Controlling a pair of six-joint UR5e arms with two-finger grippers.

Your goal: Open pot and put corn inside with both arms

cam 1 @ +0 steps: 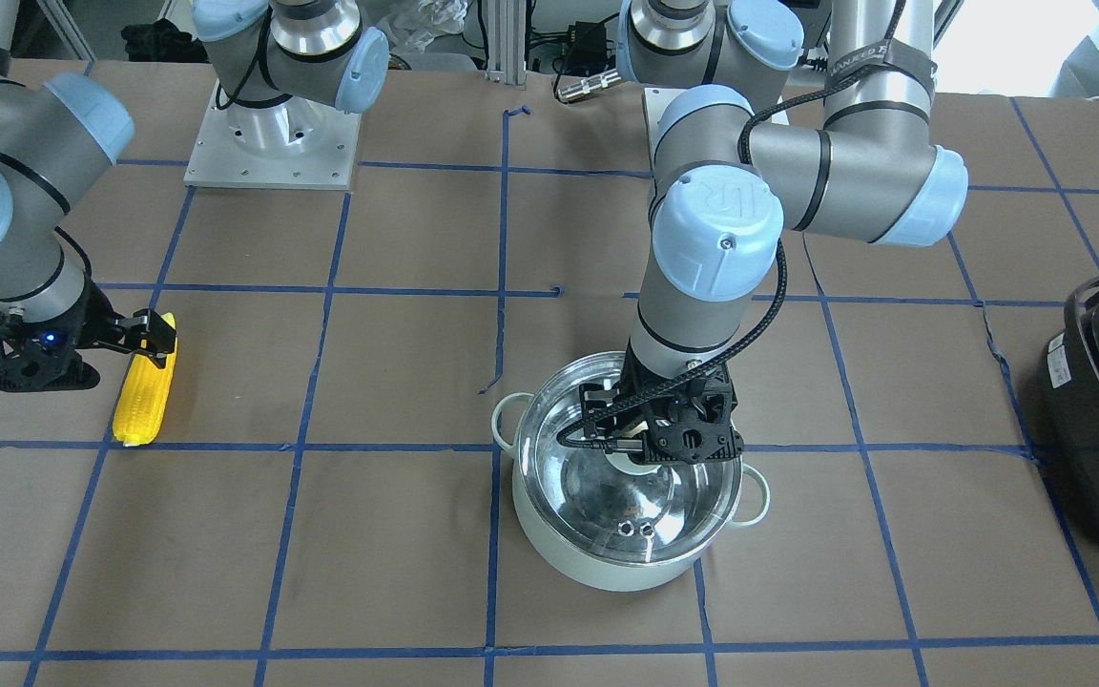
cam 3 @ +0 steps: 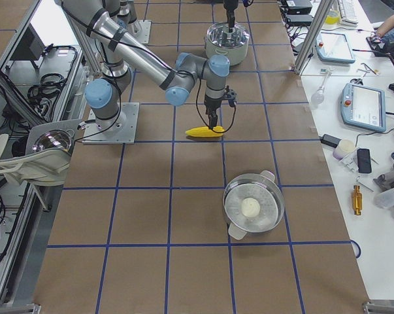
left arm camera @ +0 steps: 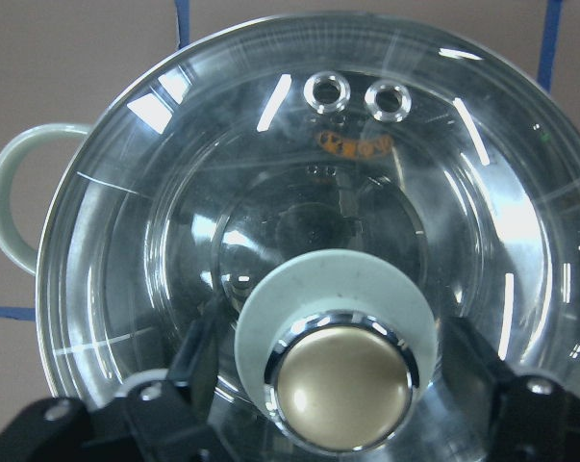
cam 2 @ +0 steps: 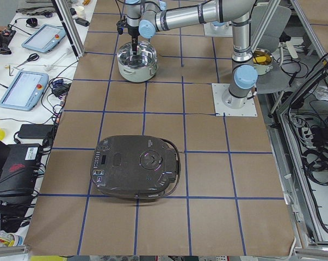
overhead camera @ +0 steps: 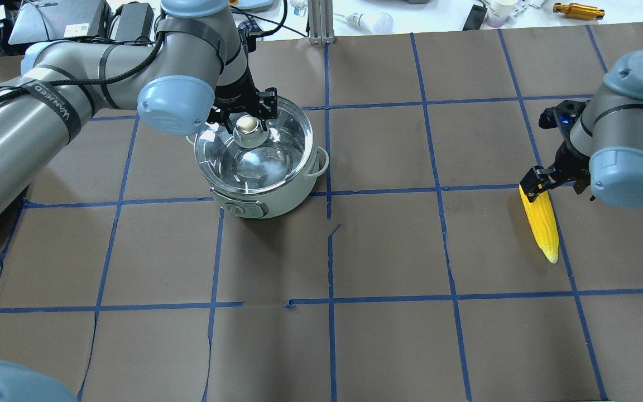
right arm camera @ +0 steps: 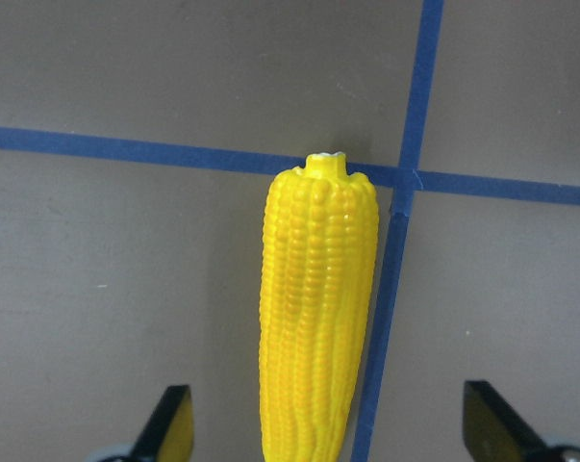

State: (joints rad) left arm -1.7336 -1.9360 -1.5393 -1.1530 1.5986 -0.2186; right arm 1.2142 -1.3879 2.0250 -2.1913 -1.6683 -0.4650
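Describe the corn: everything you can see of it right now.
The corn is a single bright yellow cob, glossy and plastic-looking, with neat kernel rows tapering to a paler tip. It lies flat on the brown paper table cover on the robot's right side, alongside a blue tape line. The right gripper is open over its thick end. Its fingers straddle the cob with a gap on each side, so only the table appears to touch it.
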